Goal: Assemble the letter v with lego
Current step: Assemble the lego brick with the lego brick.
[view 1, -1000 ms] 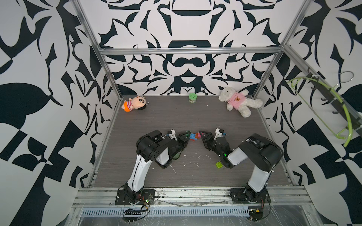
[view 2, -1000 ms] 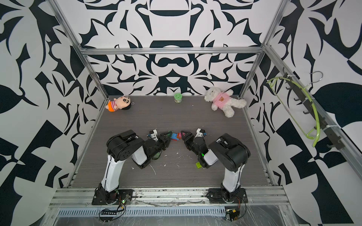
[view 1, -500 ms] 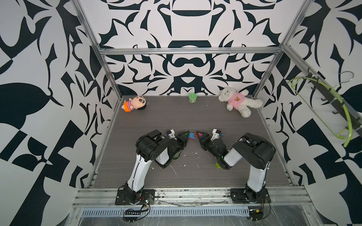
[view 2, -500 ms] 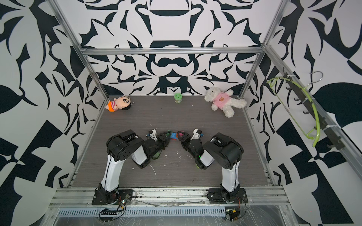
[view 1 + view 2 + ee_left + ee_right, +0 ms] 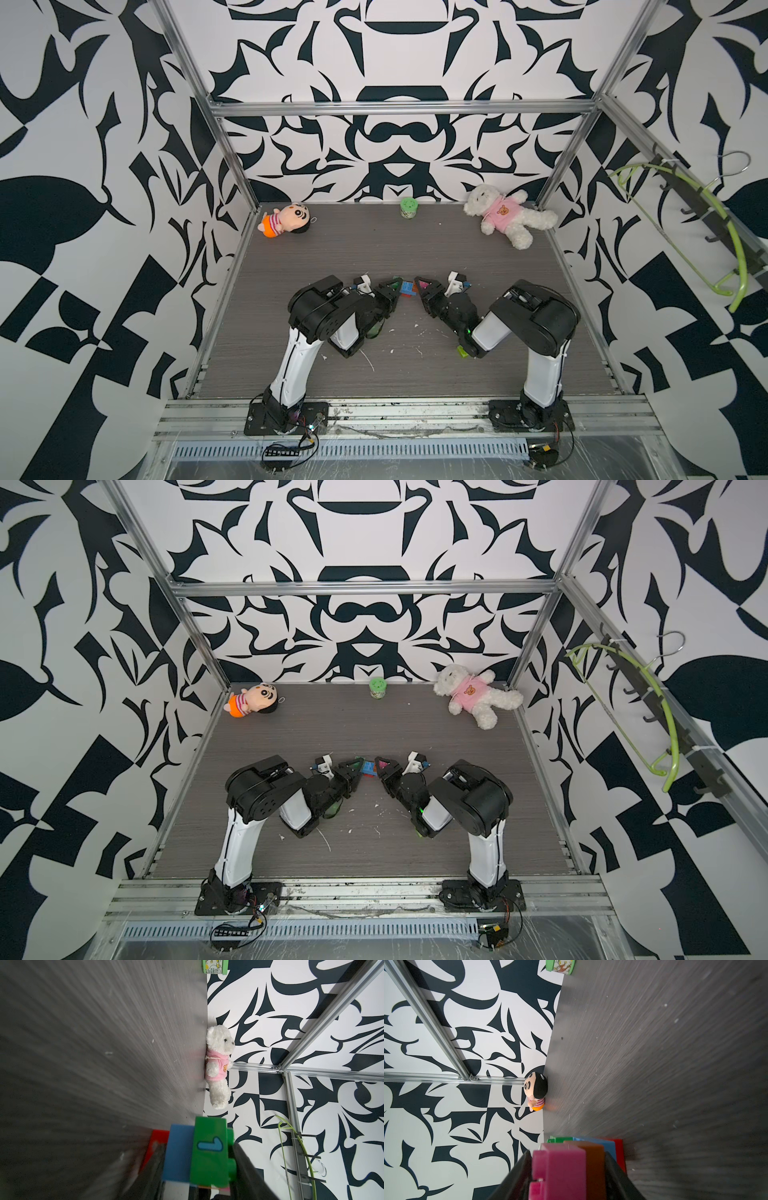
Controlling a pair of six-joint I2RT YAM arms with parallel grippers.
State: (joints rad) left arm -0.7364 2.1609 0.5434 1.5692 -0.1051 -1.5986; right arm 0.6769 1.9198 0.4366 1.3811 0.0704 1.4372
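Mid-table, both arms meet. My left gripper (image 5: 395,286) is clamped on the dark green studded plastic brick (image 5: 209,1153) stacked with the longer blue plastic brick (image 5: 178,1151); the red plastic brick (image 5: 158,1140) sits beyond the blue. My right gripper (image 5: 422,286) has its fingers against the pink studded plastic brick (image 5: 560,1167) and the orange-brown plastic brick (image 5: 593,1159), a grip as far as the wrist view shows.

Five bricks are gathered at the corner — whether the pink-orange arm is pressed fully home I cannot tell. The lime plastic brick (image 5: 462,351) lies loose, near right, by my right forearm; I judge it is what remains.

Room: the grey wood-grain table (image 5: 374,249) is bare toward the far wall — the white plush bear (image 5: 505,216), cartoon boy doll (image 5: 286,218) and small green pot (image 5: 408,206) are well apart. The near side is crowded by my elbows.
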